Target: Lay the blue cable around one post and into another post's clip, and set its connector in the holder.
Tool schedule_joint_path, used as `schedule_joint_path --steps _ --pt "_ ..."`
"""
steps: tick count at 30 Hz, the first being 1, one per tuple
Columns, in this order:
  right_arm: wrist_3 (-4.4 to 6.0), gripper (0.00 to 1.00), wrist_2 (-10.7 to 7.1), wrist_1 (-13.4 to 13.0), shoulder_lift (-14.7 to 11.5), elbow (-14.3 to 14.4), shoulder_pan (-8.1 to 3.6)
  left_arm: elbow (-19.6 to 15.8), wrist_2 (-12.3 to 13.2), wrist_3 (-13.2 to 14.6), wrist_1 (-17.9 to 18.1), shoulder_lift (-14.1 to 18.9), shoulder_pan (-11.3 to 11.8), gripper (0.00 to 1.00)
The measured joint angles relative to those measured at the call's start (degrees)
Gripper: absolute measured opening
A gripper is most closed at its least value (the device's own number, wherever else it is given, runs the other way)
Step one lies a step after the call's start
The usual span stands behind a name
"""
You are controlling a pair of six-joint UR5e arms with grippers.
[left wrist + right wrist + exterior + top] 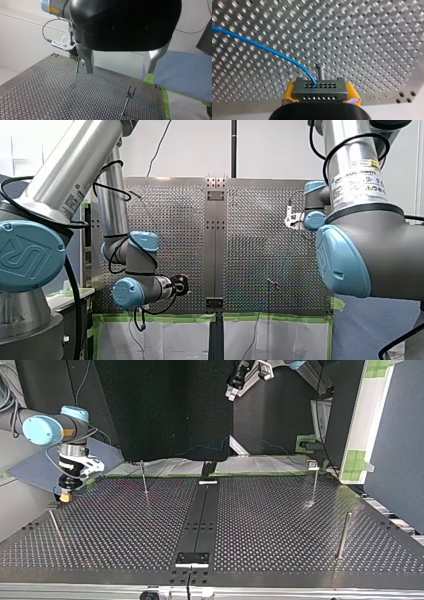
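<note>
My right gripper [320, 95] is shut, its yellow pads [287, 94] clamped on a grey connector [320, 88] with rows of holes. The blue cable [262, 47] leaves the connector and curves away over the perforated plate. A thin post [320, 71] stands just ahead of the connector. In the left wrist view the cable [117, 85] runs from my right gripper [75, 55] across the plate and past a clip-topped post [130, 93]. My left gripper [118, 72] hangs open and empty, high above the plate. In the top view my right gripper [64, 494] is low at the left and my left gripper [232, 390] is up high.
The top view shows thin posts [144, 480] [314, 484] toward the back, a thicker post [344, 535] at the right and another [55, 527] at the left. A dark central strip [200, 510] divides the plate, with a small block [192, 559] at its near end.
</note>
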Motion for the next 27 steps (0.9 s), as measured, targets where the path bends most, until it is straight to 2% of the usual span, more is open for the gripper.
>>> schedule_joint_path --steps 4,8,12,17,19,20,27 --pt "-0.94 0.10 2.04 1.8 -1.9 0.0 -0.20 0.0 -0.4 0.0 0.0 0.0 0.0 0.99" --pt "-2.02 0.10 4.03 2.0 -3.5 0.0 -0.55 0.0 -1.0 0.0 -0.4 0.0 0.0 0.99" --pt "-3.47 0.13 4.81 2.1 -3.9 0.0 -0.98 0.2 -1.3 0.0 -1.0 0.0 0.0 0.99" --pt "-5.46 0.20 3.62 1.8 -3.6 0.0 -2.06 0.9 -1.6 0.1 -2.7 0.0 0.0 0.99" --pt "-5.95 0.20 2.68 1.8 -3.1 0.0 -2.54 1.3 -1.8 0.1 -3.4 0.0 0.0 0.99" --pt "-6.13 0.23 2.25 1.8 -2.9 0.0 -2.77 1.6 -1.9 0.2 -3.9 0.0 0.0 0.99" --pt "-7.25 0.23 -0.94 1.6 -2.1 -0.1 -4.52 3.3 -2.2 0.4 -6.9 0.0 0.0 0.99"
